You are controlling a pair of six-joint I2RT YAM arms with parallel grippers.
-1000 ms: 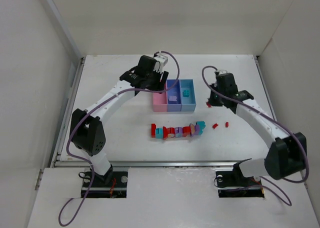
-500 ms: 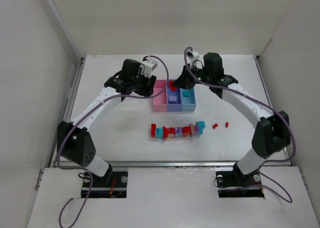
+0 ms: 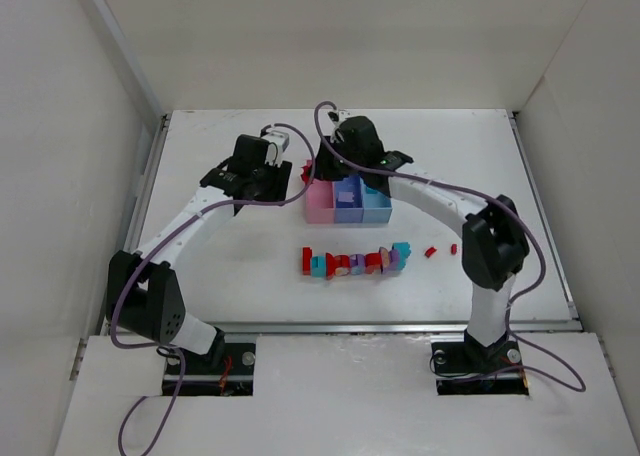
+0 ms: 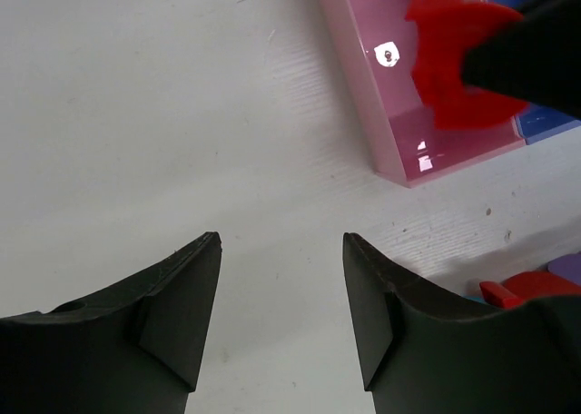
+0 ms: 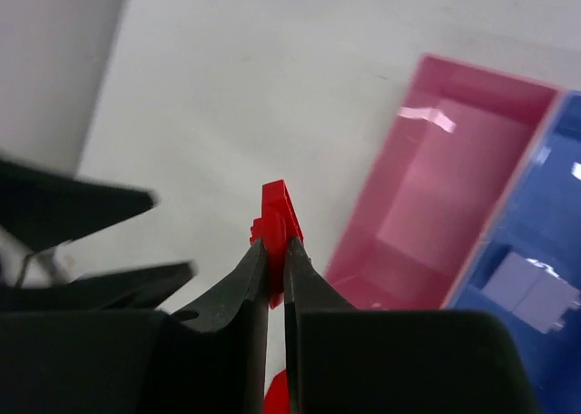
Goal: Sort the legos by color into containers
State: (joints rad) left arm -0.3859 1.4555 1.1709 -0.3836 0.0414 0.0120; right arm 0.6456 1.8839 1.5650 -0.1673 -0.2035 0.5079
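Setting: white table (image 3: pixel 220 266) boxed in by white walls, with both arm bases at its near edge.
Row of legos (image 3: pixel 355 263): nearest the bases; red, purple and teal bricks are packed into one line, and its long axis runs left to right.
Loose red bricks (image 3: pixel 430 251): two small ones lie just right of the row's end, apart from each other.
Bins (image 3: pixel 347 214): beyond the row, three are joined side by side, pink bin (image 3: pixel 319 208) on the left, purple-blue bin (image 3: pixel 347 208) in the middle, light blue bin (image 3: pixel 376 208) on the right. Each one's long side runs near to far.
Lilac brick (image 5: pixel 531 291): lies flat on the purple-blue bin's floor.
Left gripper (image 4: pixel 281 241): well above bare table just left of the pink bin, jaws parted a moderate way with nothing between them.
Right gripper (image 5: pixel 272 251): reaches across to the pink bin's far-left corner, jaws pinched tight on the red brick.
Red brick (image 5: pixel 277 216): a thin plate held edge-on above the table; its long axis points straight out past the fingertips.
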